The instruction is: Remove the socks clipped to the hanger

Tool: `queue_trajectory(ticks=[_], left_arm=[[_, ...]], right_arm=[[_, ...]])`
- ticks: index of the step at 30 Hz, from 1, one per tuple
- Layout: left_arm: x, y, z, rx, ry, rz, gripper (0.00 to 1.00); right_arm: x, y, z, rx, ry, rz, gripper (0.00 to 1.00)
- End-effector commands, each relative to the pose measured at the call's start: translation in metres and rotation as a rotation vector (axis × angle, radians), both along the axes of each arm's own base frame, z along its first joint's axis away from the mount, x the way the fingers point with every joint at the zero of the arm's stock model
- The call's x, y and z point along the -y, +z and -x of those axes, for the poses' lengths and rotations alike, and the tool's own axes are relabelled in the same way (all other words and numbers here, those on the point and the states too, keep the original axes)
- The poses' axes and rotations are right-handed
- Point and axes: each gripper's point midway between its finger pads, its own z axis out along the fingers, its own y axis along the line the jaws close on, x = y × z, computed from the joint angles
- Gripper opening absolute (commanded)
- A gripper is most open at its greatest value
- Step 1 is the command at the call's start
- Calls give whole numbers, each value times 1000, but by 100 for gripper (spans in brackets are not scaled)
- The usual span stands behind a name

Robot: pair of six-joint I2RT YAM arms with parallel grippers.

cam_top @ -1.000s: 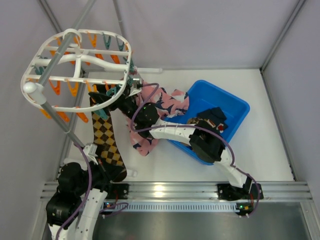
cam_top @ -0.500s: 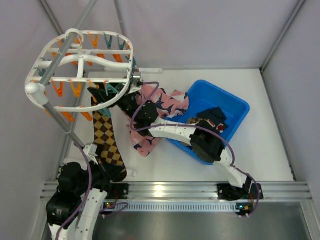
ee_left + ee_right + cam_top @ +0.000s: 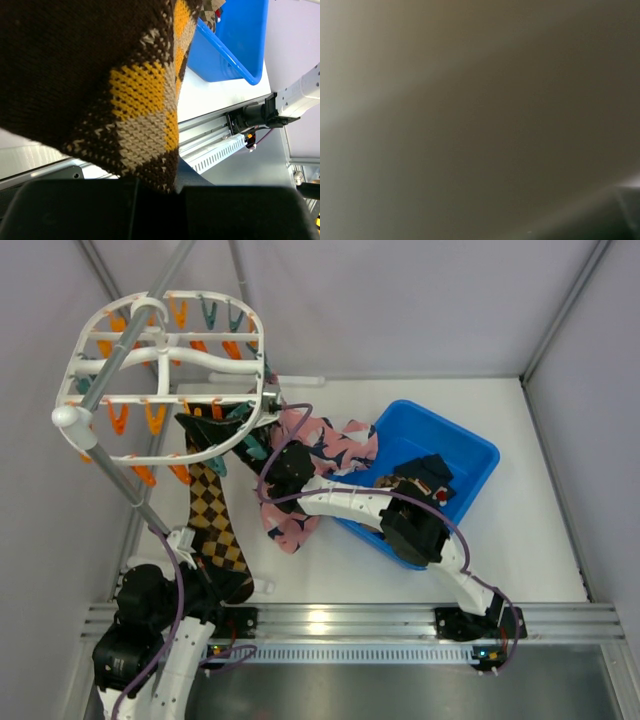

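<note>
Left gripper (image 3: 157, 192) is clamped on the lower end of the checkered sock (image 3: 215, 520). The sock runs taut from there toward 12 o'clock and is clipped at the near rim of the hanger (image 3: 180, 397). Right gripper (image 3: 250, 438) is tucked under that rim's 4 o'clock corner. Its wrist view is pure blur and the rim partly covers it from above, but its jaws are about half open; I can't tell whether they're moving. Pink sock (image 3: 335, 445) drapes at 4 o'clock of it, under the arm, down onto the table (image 3: 520, 540). Blue bin (image 3: 475, 455) is at 3 o'clock, with a dark bundle (image 3: 430, 475) inside.
</note>
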Motion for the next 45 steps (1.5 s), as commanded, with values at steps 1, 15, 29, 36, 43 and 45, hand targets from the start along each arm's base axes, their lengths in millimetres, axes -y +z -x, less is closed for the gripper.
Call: queue_trajectory(ticks=[1,15,29,36,43,45], left_arm=[[2,-1,2,0,-10,5,0],[-1,1,2,18,-6,-11,0],[-2,6,2,32,4,-6,0],[0,19,8,74,-14,5,0],[-4,47,17,154,5,26,0],[-4,52,19,172,5,30,0]], right_arm=[[4,13,2,6,-26,-15,46],[7,4,-6,-45,-31,3,8],[35,-18,-4,-72,-35,-1,99],[64,-50,7,-121,-28,17,100],[102,-113,44,-188,32,137,100],[115,-137,59,-207,38,217,99]])
